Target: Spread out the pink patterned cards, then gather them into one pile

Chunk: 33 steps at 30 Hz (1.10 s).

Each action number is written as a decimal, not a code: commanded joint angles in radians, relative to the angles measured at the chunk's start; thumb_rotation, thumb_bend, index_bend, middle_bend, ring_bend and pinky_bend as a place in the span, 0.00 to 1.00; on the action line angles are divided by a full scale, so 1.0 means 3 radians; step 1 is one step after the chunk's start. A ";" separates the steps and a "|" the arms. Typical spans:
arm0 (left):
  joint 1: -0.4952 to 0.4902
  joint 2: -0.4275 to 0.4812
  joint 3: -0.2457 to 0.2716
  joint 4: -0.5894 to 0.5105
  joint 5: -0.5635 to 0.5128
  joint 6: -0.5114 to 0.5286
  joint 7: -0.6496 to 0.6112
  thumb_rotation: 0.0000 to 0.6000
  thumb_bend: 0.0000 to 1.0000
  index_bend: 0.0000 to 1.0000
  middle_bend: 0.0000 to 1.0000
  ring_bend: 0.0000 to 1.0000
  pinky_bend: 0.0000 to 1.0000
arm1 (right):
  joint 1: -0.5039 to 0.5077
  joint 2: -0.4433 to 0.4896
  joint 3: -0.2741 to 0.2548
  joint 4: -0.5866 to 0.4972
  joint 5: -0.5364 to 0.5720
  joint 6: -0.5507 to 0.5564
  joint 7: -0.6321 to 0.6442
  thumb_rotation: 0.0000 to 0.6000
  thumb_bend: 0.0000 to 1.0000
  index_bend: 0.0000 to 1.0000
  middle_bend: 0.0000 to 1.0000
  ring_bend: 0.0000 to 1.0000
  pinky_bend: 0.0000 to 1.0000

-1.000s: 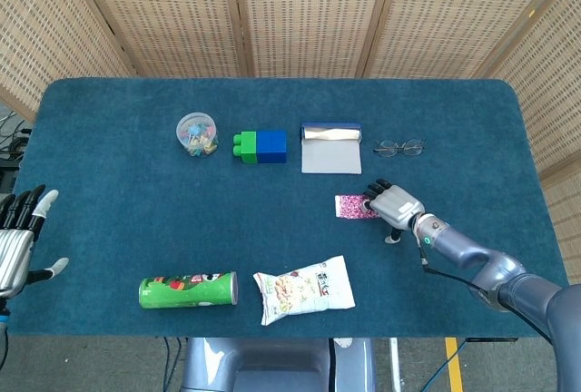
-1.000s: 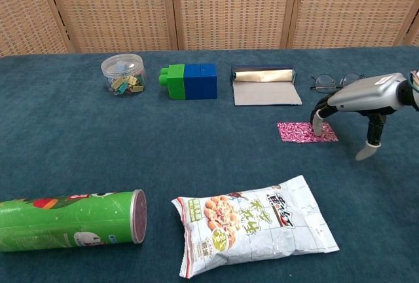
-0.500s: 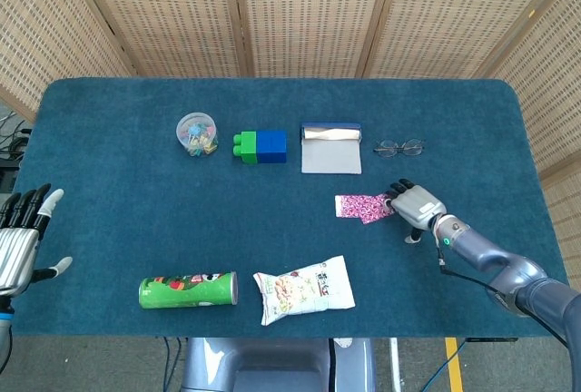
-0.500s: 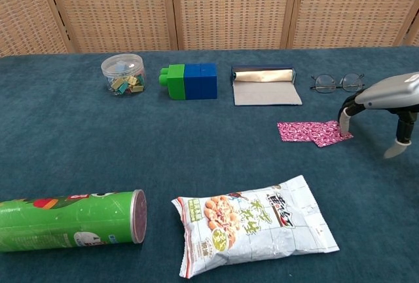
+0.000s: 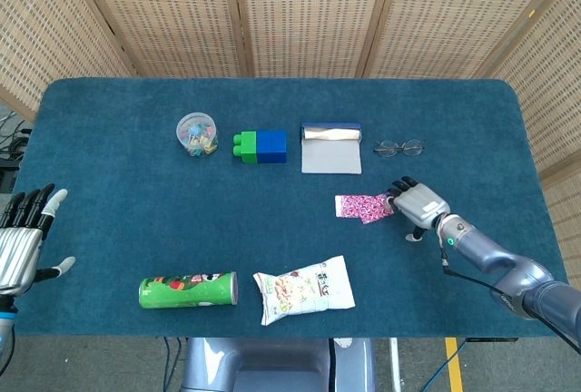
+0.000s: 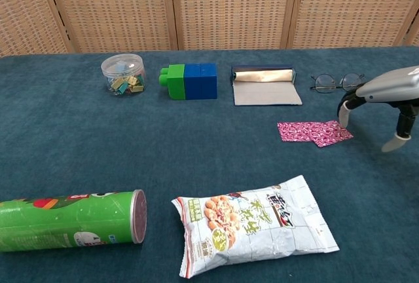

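The pink patterned cards [image 5: 365,207] [image 6: 314,132] lie flat on the blue tabletop [image 5: 118,201] [image 6: 65,139], right of centre and nearer the right edge than the left. They are partly fanned: one card lies square to the table and another overlaps it, skewed toward the right. The right hand [image 5: 418,205] [image 6: 386,96] is at the right end of the fan, palm down, with its fingertips [image 5: 397,194] [image 6: 343,116] touching or just above the edge of the skewed card; which of the two cannot be told. Its fingers are spread and arched, holding nothing, and the thumb points down apart from the cards.

Behind the cards, toward the far edge, lies a grey pouch with a silver flap [image 5: 331,147] [image 6: 265,86], with a pair of glasses [image 5: 399,147] [image 6: 336,82] to its right. Left of the pouch stands a green and blue block [image 5: 260,147] [image 6: 191,81], then a clear round tub of small coloured pieces [image 5: 197,133] [image 6: 123,73].

Near the front edge lie a snack bag [image 5: 303,289] [image 6: 254,222] and, to its left, a green chip can on its side [image 5: 187,289] [image 6: 69,220].

The left hand [image 5: 23,242] hangs off the left edge, fingers extended and apart, empty.
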 commanded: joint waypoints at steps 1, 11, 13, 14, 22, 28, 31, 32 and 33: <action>0.0011 0.0004 0.0004 0.0010 -0.0006 0.0010 -0.0014 1.00 0.04 0.00 0.00 0.00 0.00 | 0.0041 -0.0020 0.0019 -0.0035 -0.0011 -0.0030 -0.0001 1.00 0.23 0.28 0.17 0.00 0.00; 0.0043 0.0011 0.0024 0.0052 -0.0034 0.0020 -0.0063 1.00 0.05 0.00 0.00 0.00 0.00 | 0.0111 -0.0146 0.0015 -0.0001 -0.0034 -0.0112 0.0019 1.00 0.23 0.28 0.17 0.00 0.00; 0.0043 0.0008 0.0026 0.0055 -0.0038 0.0016 -0.0064 1.00 0.04 0.00 0.00 0.00 0.00 | 0.0108 -0.0167 -0.0001 0.0023 -0.0042 -0.0117 0.0020 1.00 0.23 0.28 0.17 0.00 0.00; 0.0042 0.0006 0.0026 0.0056 -0.0039 0.0014 -0.0062 1.00 0.04 0.00 0.00 0.00 0.00 | 0.0106 -0.0175 -0.0008 0.0036 -0.0047 -0.0116 0.0021 1.00 0.23 0.28 0.17 0.00 0.00; 0.0018 -0.0008 0.0017 0.0042 -0.0032 -0.0003 -0.0030 1.00 0.04 0.00 0.00 0.00 0.00 | 0.0072 -0.0186 -0.0056 0.0125 -0.0046 -0.0108 0.0008 1.00 0.23 0.28 0.17 0.00 0.00; 0.0003 -0.0013 0.0012 0.0029 -0.0032 -0.0015 -0.0005 1.00 0.05 0.00 0.00 0.00 0.00 | 0.0033 -0.0164 -0.0077 0.0159 -0.0013 -0.0113 0.0007 1.00 0.24 0.28 0.17 0.00 0.00; -0.0004 -0.0016 0.0010 0.0017 -0.0028 -0.0018 0.0012 1.00 0.04 0.00 0.00 0.00 0.00 | 0.0005 -0.0149 -0.0083 0.0184 0.0013 -0.0111 0.0003 1.00 0.25 0.28 0.18 0.00 0.00; -0.0007 -0.0017 0.0009 0.0014 -0.0027 -0.0019 0.0017 1.00 0.04 0.00 0.00 0.00 0.00 | -0.0002 -0.0145 -0.0083 0.0191 0.0020 -0.0111 0.0002 1.00 0.25 0.28 0.18 0.00 0.00; -0.0010 -0.0018 0.0009 0.0012 -0.0026 -0.0022 0.0022 1.00 0.04 0.00 0.00 0.00 0.00 | -0.0010 -0.0140 -0.0084 0.0200 0.0029 -0.0111 0.0002 1.00 0.25 0.28 0.18 0.00 0.00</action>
